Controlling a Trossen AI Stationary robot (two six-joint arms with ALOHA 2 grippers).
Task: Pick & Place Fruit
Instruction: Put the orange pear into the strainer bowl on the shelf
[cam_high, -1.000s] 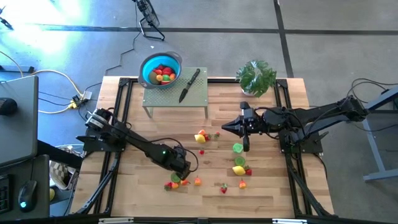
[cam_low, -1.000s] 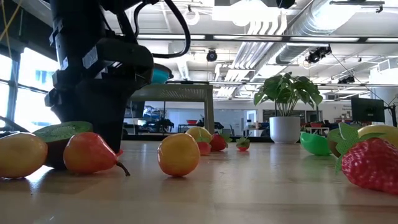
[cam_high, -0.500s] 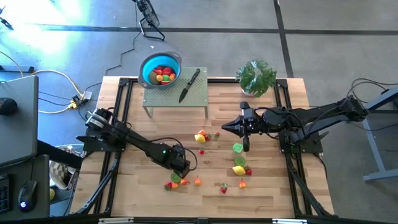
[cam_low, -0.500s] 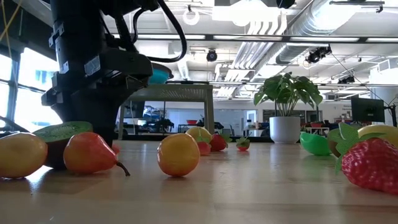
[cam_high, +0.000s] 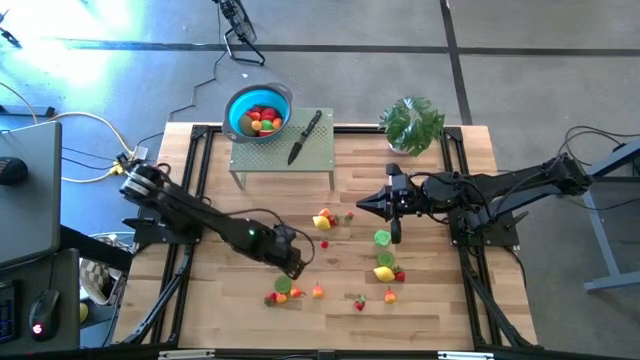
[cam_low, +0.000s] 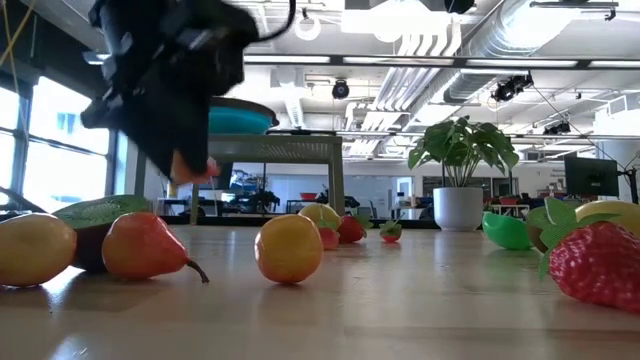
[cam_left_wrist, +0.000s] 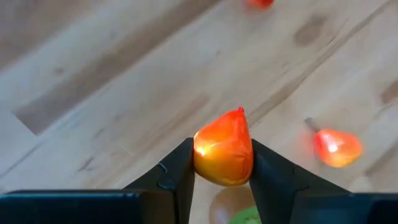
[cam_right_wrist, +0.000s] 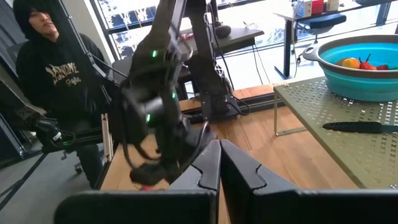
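Left gripper (cam_left_wrist: 222, 163) now lifted off table (cam_high: 420, 200) — clamping orange fruit (cam_left_wrist: 224, 148); right gripper (cam_high: 363, 205) unchanged — closed.

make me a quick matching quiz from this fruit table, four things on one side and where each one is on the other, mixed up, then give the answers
Things:
1 knife
2 blue bowl
3 orange-red fruit
4 potted plant

Places:
A between the left pincer's fingers, off the table
B far right corner of the table
C lying on the green perforated stand
D at the stand's left end, holding fruit

Pairs: 1-C, 2-D, 3-A, 4-B
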